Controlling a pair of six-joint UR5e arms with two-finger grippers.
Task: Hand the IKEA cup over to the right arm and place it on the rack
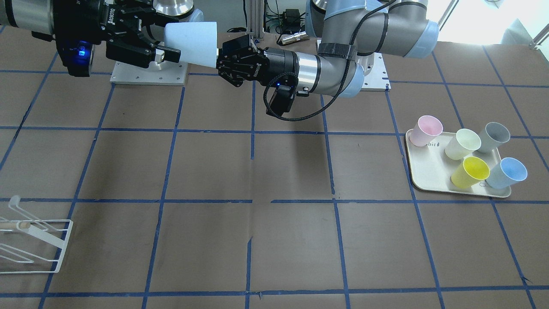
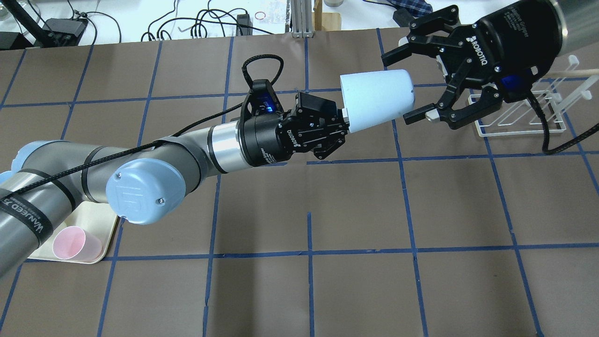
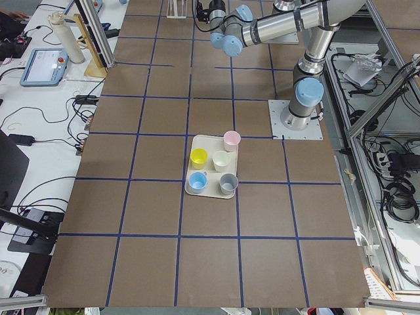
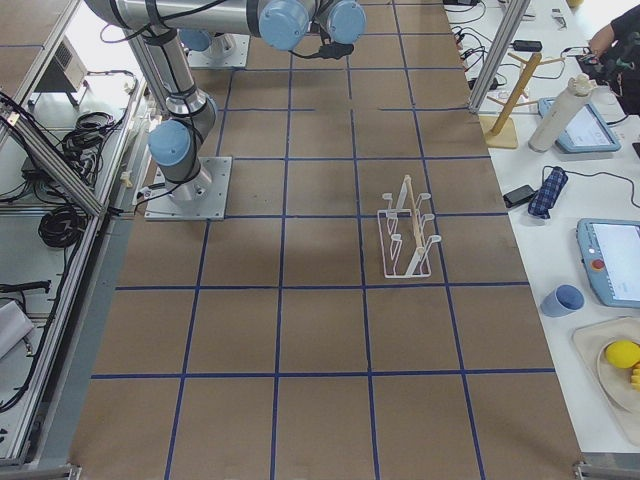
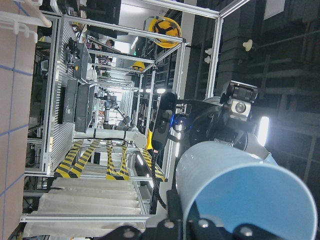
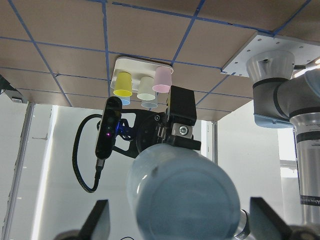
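The light-blue IKEA cup (image 2: 376,98) hangs level in the air between the two arms, its wide rim end toward my left gripper. It also shows in the front view (image 1: 191,43) and the left wrist view (image 5: 240,195). My left gripper (image 2: 345,122) is shut on the cup's rim end. My right gripper (image 2: 408,84) is open, one finger on each side of the cup's narrow base end, which fills the right wrist view (image 6: 182,195). The white wire rack (image 2: 524,117) stands on the table behind the right gripper, and it also shows in the front view (image 1: 34,240).
A cream tray (image 1: 429,171) holds pink, cream, grey and yellow cups and a paler blue cup (image 1: 508,173) on the left arm's side. A braided cable (image 1: 309,113) loops under the left gripper. The brown table carries a blue tape grid.
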